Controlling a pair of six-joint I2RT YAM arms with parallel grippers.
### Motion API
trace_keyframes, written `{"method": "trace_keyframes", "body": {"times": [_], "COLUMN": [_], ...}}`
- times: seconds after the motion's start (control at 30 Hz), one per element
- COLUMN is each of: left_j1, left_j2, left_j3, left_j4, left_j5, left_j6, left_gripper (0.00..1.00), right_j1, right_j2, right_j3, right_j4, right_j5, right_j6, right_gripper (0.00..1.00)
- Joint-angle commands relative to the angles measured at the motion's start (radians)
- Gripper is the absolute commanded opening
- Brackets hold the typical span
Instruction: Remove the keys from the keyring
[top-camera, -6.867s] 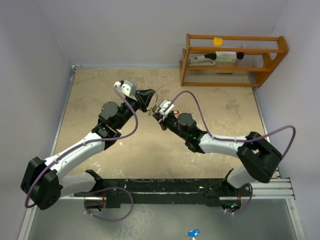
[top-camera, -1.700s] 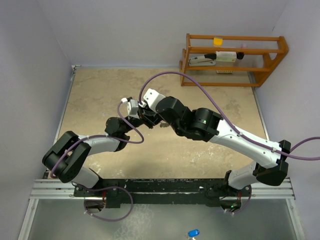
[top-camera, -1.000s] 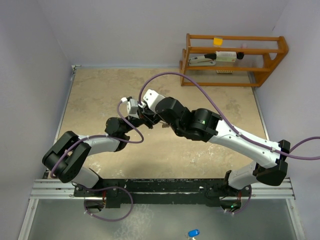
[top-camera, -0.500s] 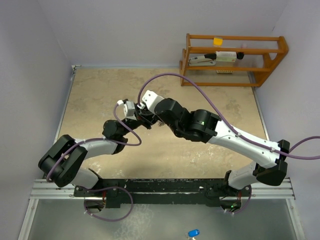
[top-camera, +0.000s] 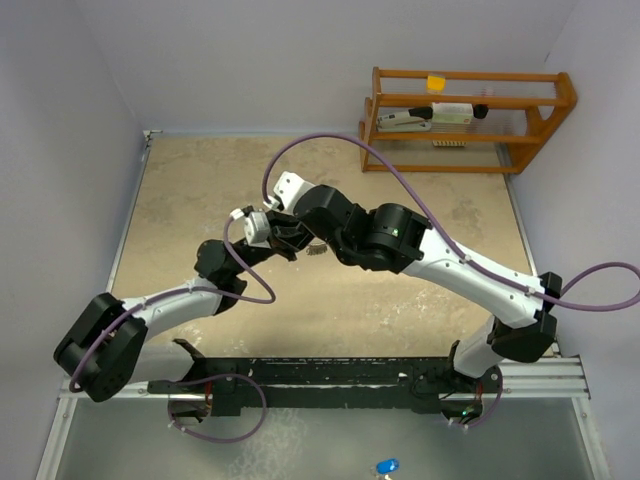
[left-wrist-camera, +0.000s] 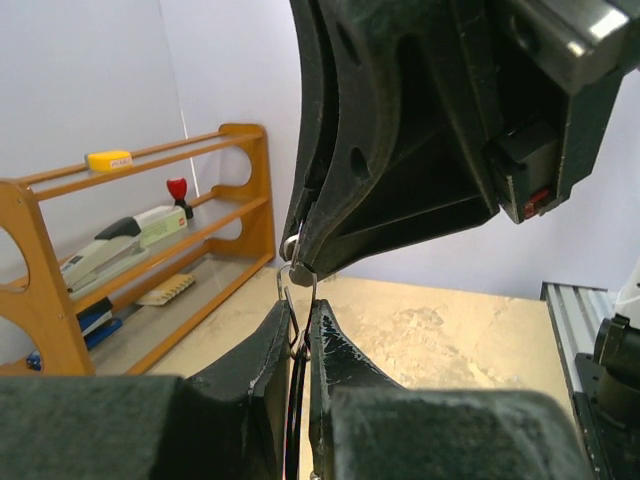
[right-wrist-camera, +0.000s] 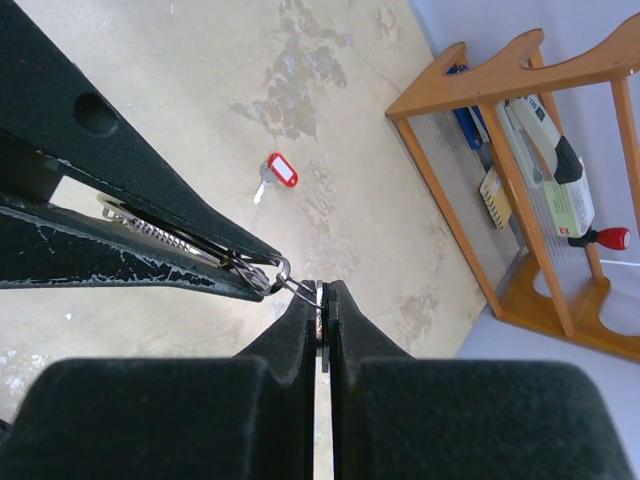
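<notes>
Compared with half a second ago, the two grippers, meeting tip to tip, are sitting a little further left over the table (top-camera: 200, 200). The left arm is stretching out lower, and the right wrist is swinging left with it. The red key (right-wrist-camera: 280, 170) is lying where it lay, flat on the table, beyond the tips of the right gripper (right-wrist-camera: 320, 292) and apart from them. That gripper is pressing its fingers fully together on the thin wire of the ring (right-wrist-camera: 300, 284), which is leading off from its tips to the left gripper (left-wrist-camera: 298, 312). The left gripper is squeezing nearly closed on the ring's other side, so the ring is hanging between the two above the table. A toothed metal strip is showing between the left fingers, but I cannot tell whether it is a key. The side wall, the far wall and the wooden rack (top-camera: 465, 110) are all standing well apart from both grippers.
</notes>
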Motion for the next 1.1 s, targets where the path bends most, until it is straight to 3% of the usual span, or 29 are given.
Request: {"method": "trace_keyframes", "body": {"times": [0.0,0.47,1.07], "left_j1": [0.007,0.007,0.006], "left_j2": [-0.072,-0.160,-0.181], "left_j3": [-0.015,-0.006,0.000], "left_j4": [-0.128,-0.253,-0.155], "left_j5": [0.020,0.110,0.246], "left_j6": [0.113,0.163,0.066], "left_gripper": [0.00,0.00,0.00], "right_j1": [-0.003,-0.004,-0.004], "right_j2": [-0.004,0.010,0.023], "right_j3": [0.070,0.065,0.066], "right_j4": [-0.089,-0.063,-0.004], "right_j5": [0.069,0.040,-0.032], "right_j6": [0.016,-0.008,-0.040], "right_gripper": [0.00,0.00,0.00]}}
